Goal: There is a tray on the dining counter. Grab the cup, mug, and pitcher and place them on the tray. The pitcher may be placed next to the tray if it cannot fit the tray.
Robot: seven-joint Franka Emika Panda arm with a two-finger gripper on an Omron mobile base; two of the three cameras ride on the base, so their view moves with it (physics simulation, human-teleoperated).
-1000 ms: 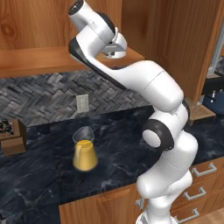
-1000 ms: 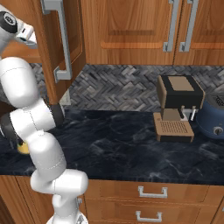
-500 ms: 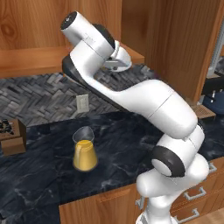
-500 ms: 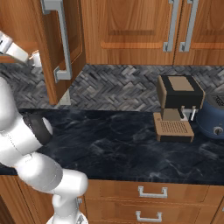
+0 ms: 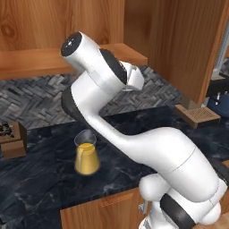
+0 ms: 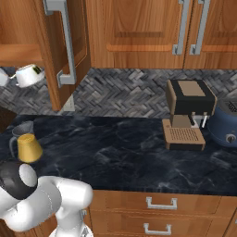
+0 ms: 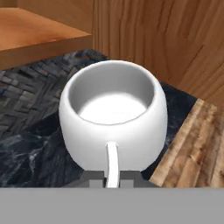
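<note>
The pitcher (image 5: 86,154) is seen on the black desk (image 5: 40,179) at left. In the hand view the tool (image 7: 112,181) is clamped on the mug (image 7: 113,116) handle, held aloft; wood appears at right.

Open cabinet door (image 6: 62,51) crowds the upper left; pitcher (image 6: 28,146) stands lower left; the counter (image 6: 115,152) centre lies free.

There is one white mug (image 7: 113,118), one glass pitcher (image 5: 86,153), one coffee machine (image 6: 187,112), one blue appliance (image 6: 225,124) and several cabinet handles.
</note>
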